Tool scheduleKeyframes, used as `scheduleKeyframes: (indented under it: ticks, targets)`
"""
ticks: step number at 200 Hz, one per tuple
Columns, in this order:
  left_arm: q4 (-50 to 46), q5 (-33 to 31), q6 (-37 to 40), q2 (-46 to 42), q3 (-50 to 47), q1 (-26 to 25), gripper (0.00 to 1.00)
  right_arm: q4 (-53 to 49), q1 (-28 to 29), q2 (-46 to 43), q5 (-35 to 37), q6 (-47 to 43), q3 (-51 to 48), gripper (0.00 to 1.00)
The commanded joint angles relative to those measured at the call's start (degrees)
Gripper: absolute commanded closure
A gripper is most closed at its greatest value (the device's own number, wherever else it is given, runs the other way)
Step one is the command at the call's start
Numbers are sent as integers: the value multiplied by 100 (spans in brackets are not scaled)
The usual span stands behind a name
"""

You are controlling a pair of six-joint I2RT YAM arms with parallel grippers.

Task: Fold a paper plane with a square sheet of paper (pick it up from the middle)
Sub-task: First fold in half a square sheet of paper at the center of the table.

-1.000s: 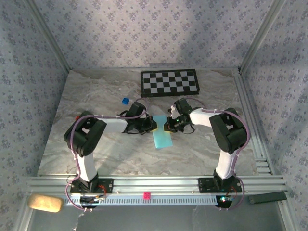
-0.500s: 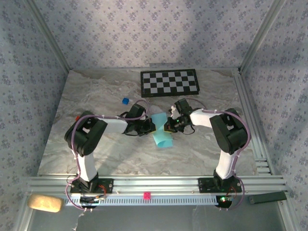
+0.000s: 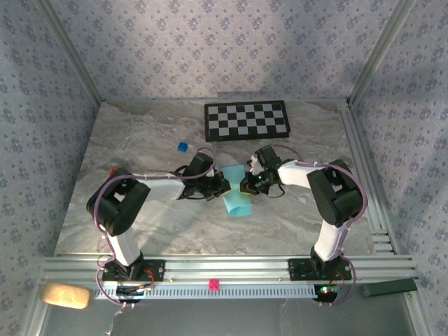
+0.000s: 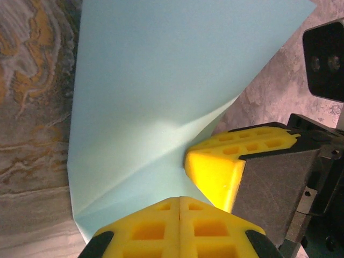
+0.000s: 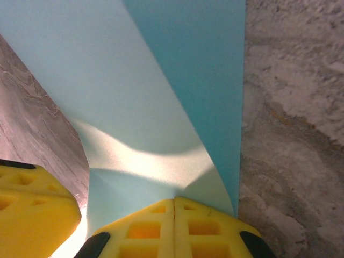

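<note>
Checkerboard [image 3: 246, 120] behind sheet [image 3: 236, 201], cube [image 3: 183, 147] left

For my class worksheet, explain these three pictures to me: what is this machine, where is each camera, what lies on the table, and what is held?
Two robot arms are bolted at the near edge of a marble table. The overhead picture looks down from behind them. The other two come from a camera on each wrist, looking past its own yellow fingers. On the table lie a checkerboard and a small blue cube. Between the arms, the left gripper and the right gripper are both shut on a light-blue paper, already creased.
</note>
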Motion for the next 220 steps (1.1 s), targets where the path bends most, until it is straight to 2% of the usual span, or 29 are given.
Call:
scheduleKeyframes:
  ticks: [1, 21, 37, 59, 101, 127, 191, 220]
  targets:
    - [110, 17, -103, 168, -190, -16, 100, -802, -28, 211, 679, 72, -334, 100]
    - [51, -22, 9, 295, -328, -33, 100, -776, -18, 202, 720, 99, -376, 100]
    - [-270, -412, 243, 320, -482, -66, 100, -751, -14, 215, 715, 114, -399, 100]
    - [-228, -565, 380, 308, -696, -53, 100, -739, -27, 221, 750, 135, -426, 100]
    - [-588, -535, 503, -204, -384, -39, 100, -628, -15, 193, 728, 250, -481, 100]
    - [-816, -300, 478, -497, -126, -92, 100, -603, -10, 152, 723, 292, -492, 100]
    - [425, 356, -188, -194, -513, -149, 100, -615, -20, 205, 754, 266, -457, 100]
    - [425, 345, -143, 54, -603, -170, 100, -633, -18, 225, 741, 244, -438, 100]
